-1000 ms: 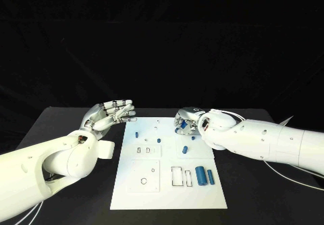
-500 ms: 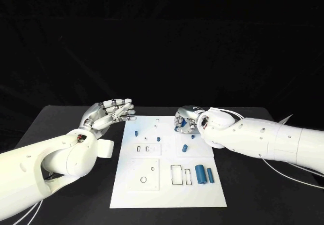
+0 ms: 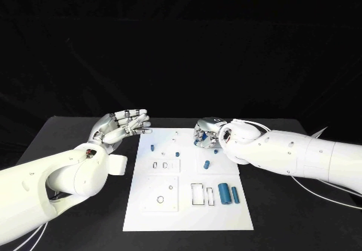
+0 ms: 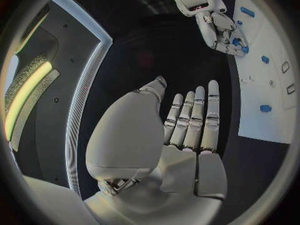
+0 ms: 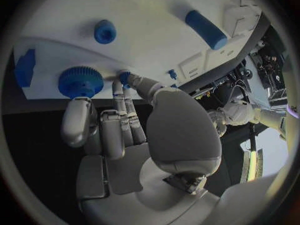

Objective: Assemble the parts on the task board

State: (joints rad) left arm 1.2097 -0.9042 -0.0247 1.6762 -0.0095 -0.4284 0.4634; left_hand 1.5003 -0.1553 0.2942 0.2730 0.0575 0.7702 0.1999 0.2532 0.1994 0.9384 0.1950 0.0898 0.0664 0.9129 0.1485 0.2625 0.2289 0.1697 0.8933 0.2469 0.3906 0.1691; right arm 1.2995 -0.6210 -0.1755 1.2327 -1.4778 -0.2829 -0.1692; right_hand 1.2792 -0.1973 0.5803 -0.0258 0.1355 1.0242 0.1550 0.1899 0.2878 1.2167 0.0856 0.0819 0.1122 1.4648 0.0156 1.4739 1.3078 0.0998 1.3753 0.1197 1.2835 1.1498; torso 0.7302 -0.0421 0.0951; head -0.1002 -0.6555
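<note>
The white task board (image 3: 189, 209) lies in the middle of the black table. On it lie a thick blue cylinder (image 3: 223, 191), a thinner one (image 3: 235, 195) and a blue peg (image 3: 206, 164). My right hand (image 3: 207, 133) hangs over the board's far right part with its fingers curled down. In the right wrist view its thumb and a finger meet on a small blue part (image 5: 125, 77), next to a blue gear (image 5: 80, 81) on the board. My left hand (image 3: 121, 127) is raised beside the board's far left corner, fingers straight and apart, holding nothing (image 4: 187, 125).
Small blue pieces (image 3: 151, 148) (image 3: 177, 154) stand in the board's far left area, with slots and holes (image 3: 198, 194) nearer me. Black table (image 3: 286, 219) surrounds the board. White cables (image 3: 332, 196) trail under my right arm.
The whole picture has shifted a little. Both hands keep much the same poses, the right still curled over the far right parts.
</note>
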